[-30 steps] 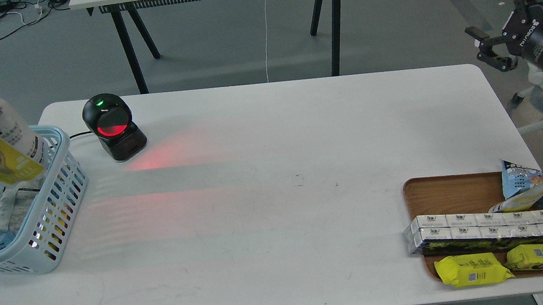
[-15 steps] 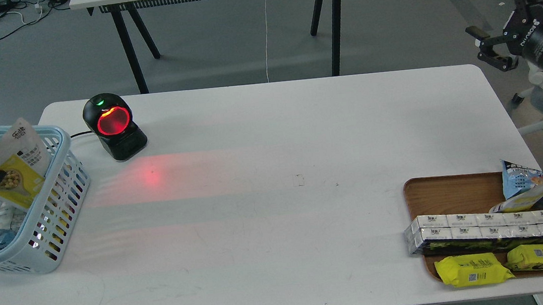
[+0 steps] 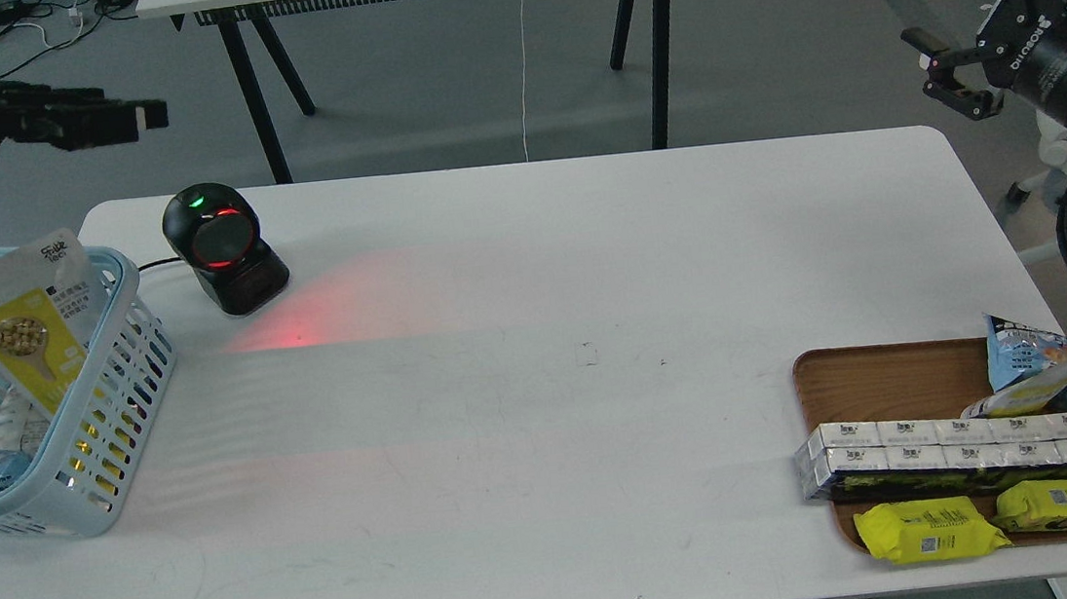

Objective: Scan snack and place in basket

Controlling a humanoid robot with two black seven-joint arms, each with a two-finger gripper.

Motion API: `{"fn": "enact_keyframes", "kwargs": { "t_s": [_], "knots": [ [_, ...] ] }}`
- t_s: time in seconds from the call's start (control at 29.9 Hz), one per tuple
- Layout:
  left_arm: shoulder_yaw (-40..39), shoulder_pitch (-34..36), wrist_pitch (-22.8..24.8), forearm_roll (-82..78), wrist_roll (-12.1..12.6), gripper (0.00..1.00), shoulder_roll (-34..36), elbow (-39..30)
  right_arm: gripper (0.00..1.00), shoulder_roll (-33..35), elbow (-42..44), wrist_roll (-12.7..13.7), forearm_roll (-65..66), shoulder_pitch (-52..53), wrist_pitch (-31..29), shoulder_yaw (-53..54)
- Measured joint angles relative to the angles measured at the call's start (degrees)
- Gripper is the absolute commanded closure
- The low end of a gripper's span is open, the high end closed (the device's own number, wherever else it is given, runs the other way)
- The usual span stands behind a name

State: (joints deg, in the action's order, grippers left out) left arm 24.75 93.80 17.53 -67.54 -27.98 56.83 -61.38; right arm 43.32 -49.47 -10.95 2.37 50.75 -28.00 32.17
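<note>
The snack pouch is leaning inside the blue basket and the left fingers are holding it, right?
Not quite. The head view shows the snack pouch leaning inside the blue basket, but the left fingers are up above the table, holding nothing.

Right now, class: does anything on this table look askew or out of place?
Only the white-and-yellow nut pouch: it leans tilted in the light blue slotted plastic basket, its top poking above the rim. Nothing looks spilled or damaged.
</note>
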Motion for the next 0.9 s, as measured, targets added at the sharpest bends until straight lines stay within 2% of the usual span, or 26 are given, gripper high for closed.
{"fn": "enact_keyframes", "kwargs": {
  "t_s": [0.1, 0.2, 0.27, 0.37, 0.47, 0.67, 0.8, 0.9],
  "knots": [
    [-4.3, -1.2, -2.2, 15.3, 0.0, 0.03, -5.3, 1.8, 0.01, -0.1, -1.2, 0.0, 0.0, 0.2, 0.0, 1.1],
    [-9.2, -2.7, -2.4, 28.3, 0.0, 0.03, -10.6, 4.6, 0.01, -0.2, -1.6, 0.0, 0.0, 0.3, 0.0, 2.4],
    [-13.0, -4.0, -1.0, 35.2, 0.0, 0.03, -13.8, 6.9, 0.02, -0.6, -1.7, 0.0, 0.0, 0.3, 0.0, 3.3],
    [-21.1, -7.0, 3.9, 42.9, 0.0, 0.03, -17.5, 10.3, 0.01, -0.9, -1.7, 0.0, 0.0, 0.4, 0.0, 5.0],
    [-31.5, -12.1, 9.0, 46.5, 0.0, 0.03, -21.3, 14.3, 0.01, -0.9, -1.5, -0.3, -0.1, 0.4, 0.0, 7.1],
    [-48.8, -24.2, 10.4, 47.6, 0.0, 0.01, -28.1, 21.2, 0.01, -0.7, -1.4, -2.6, -0.2, -0.5, 0.0, 8.5],
    [-54.7, -30.8, 10.5, 47.7, 0.0, 0.01, -30.3, 22.2, 0.01, -0.2, -1.4, -6.0, -0.3, -2.3, 0.0, 8.7],
    [-55.5, -34.3, 10.5, 47.0, 0.0, 0.0, -30.8, 22.0, 0.01, 0.2, -1.6, -7.0, -0.2, -3.9, 0.0, 8.7]
  ]
}}
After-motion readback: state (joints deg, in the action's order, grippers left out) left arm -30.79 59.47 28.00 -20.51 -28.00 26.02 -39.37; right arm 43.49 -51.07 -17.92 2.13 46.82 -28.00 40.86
